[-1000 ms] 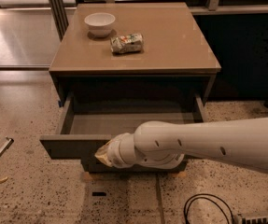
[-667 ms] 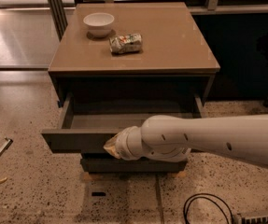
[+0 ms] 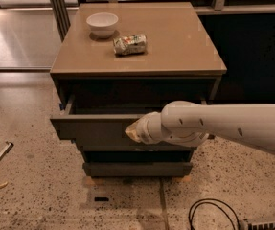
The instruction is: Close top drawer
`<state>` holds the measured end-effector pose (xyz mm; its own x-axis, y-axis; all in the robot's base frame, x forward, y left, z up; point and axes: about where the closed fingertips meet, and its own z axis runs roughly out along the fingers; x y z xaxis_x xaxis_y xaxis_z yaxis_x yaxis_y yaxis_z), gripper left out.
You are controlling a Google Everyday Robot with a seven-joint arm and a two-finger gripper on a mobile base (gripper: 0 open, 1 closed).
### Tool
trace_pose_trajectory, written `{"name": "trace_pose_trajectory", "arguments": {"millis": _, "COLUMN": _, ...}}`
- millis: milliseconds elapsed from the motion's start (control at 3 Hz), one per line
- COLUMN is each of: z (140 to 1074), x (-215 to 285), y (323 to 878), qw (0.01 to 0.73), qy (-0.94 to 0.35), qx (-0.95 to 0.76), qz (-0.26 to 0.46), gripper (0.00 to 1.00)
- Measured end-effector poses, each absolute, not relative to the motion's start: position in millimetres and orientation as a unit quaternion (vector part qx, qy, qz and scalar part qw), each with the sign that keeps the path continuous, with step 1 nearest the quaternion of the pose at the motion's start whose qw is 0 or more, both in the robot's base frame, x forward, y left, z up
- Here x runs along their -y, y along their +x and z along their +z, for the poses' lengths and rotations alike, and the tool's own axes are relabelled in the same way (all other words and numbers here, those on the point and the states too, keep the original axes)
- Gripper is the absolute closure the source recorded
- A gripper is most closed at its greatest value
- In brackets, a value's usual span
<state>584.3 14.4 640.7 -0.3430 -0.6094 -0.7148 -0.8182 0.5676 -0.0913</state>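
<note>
The top drawer (image 3: 93, 129) sits further in than a second ago. Only a narrow strip of its inside shows below the counter's (image 3: 180, 42) front edge, where before a wide grey opening was showing. The gripper (image 3: 133, 131) has moved inward with it and presses against the drawer's flat front, right of the panel's middle. It is closed. The white bowl (image 3: 102, 23) near the back left corner and the crumpled can (image 3: 130, 44) beside it have not shifted.
</note>
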Motion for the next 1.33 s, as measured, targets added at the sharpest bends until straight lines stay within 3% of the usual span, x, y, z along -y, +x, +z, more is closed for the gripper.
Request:
{"name": "trace_pose_trajectory", "arguments": {"millis": 667, "z": 635.1, "x": 20.4, "y": 650.7, "qw": 0.371, "qy": -0.413, "qx": -0.824, "qz": 0.11, "gripper": 1.0}}
{"name": "trace_pose_trajectory", "arguments": {"millis": 1333, "z": 633.0, "x": 72.6, "y": 672.8, "qw": 0.366, "qy": -0.349, "qx": -0.861, "qz": 0.064, "gripper": 1.0}}
